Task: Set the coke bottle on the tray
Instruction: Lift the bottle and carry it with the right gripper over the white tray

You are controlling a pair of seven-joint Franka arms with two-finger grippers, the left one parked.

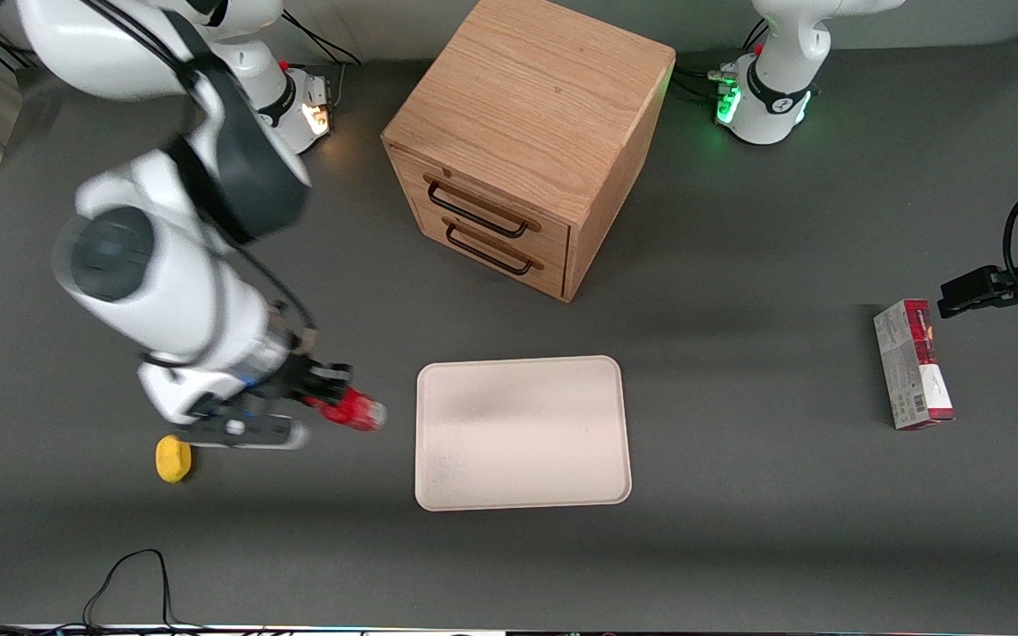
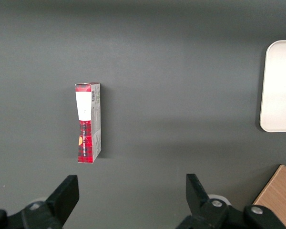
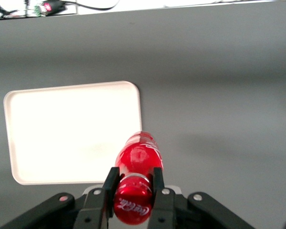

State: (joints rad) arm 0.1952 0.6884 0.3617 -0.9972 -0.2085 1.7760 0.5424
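- Front view first: we see the gripper (image 1: pixel 332 402) just beside the tray (image 1: pixel 522 433), on the side toward the working arm's end of the bench (image 1: pixel 739 530), not over it.
- We have the coke bottle (image 1: pixel 354 409) pinched between the two fingers, hanging roughly upright, its free end pointing down.
- Right wrist view: we look along the bottle (image 3: pixel 136 183), both fingers (image 3: pixel 158 193) pressed against its sides near the cap, the tray (image 3: pixel 71 131) lying off-white below it.
- A lemon (image 1: pixel 173 459) sits on the bench near the gripper, nearer the front camera.
- We spot the wooden cabinet (image 1: pixel 527 132) farther from the front camera than the tray.
- A red-and-grey carton (image 1: pixel 913 364) lies toward the parked arm's end.
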